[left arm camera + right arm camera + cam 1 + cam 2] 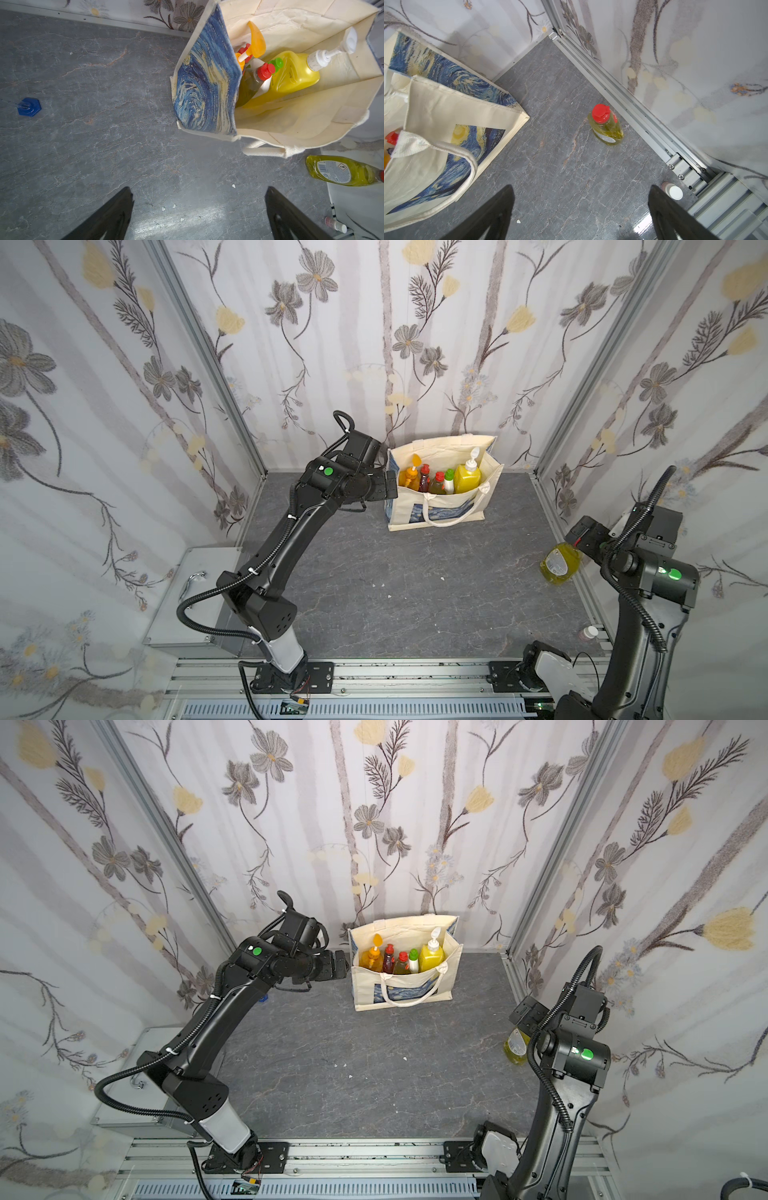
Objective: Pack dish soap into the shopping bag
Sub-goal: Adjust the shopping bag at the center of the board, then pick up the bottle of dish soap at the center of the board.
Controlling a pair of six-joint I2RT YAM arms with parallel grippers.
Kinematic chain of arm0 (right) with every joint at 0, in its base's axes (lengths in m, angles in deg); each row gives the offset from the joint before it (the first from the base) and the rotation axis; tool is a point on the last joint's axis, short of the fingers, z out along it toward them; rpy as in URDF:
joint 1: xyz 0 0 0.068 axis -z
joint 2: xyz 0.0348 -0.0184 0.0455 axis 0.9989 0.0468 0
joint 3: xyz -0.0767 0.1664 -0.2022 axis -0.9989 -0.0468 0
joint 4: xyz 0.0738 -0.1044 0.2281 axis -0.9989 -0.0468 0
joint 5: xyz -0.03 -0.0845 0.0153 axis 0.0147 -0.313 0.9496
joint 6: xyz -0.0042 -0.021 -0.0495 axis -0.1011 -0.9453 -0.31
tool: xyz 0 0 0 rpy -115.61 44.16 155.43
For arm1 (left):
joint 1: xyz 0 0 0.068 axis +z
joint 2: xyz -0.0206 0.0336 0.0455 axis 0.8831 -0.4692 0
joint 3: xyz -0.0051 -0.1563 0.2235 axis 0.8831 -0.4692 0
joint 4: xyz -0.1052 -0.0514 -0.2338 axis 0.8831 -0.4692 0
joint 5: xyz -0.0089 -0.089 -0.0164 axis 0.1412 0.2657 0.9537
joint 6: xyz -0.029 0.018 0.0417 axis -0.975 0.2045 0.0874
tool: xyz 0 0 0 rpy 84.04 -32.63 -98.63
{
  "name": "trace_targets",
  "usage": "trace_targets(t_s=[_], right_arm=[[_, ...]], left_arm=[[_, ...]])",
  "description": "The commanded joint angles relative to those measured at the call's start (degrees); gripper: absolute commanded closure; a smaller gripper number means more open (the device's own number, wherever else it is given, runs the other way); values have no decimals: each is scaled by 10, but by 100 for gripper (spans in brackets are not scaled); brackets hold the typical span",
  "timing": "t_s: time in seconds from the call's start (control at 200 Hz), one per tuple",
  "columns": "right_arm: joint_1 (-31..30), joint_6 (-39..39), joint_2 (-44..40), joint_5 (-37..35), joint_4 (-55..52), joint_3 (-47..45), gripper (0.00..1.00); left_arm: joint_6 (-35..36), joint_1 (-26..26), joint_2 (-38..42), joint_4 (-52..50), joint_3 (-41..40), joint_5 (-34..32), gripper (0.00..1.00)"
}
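The shopping bag stands open at the back of the table. Several dish soap bottles stand in it, among them an orange pump bottle, a white green-capped one and a yellow pump bottle. My left gripper hangs open and empty just left of the bag's blue side. One yellow-green red-capped bottle stands on the table at the right. My right gripper is open above and short of it, holding nothing.
A small white-capped vial sits by the aluminium rail on the right edge. A blue hexagonal piece lies on the table left of the bag. A grey metal box stands at the front left.
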State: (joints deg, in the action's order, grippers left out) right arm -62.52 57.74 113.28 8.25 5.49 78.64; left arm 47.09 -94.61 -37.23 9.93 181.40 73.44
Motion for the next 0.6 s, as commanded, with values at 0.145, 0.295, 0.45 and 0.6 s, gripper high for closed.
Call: trace_targets(t_s=[0.145,0.295,0.45,0.6], right_arm=[[23,-65,-16,-2,85,-18,0],[23,-145,-45,-33,156,-94,0],[31,-272,-83,-72,242,-183,0],[74,-362,-59,11,247,-174,2]], left_arm=[[-10,26,113,53,-130,44,0],[-5,40,186,65,-218,50,0],[14,42,259,71,-291,53,0],[31,45,306,70,-342,59,0]])
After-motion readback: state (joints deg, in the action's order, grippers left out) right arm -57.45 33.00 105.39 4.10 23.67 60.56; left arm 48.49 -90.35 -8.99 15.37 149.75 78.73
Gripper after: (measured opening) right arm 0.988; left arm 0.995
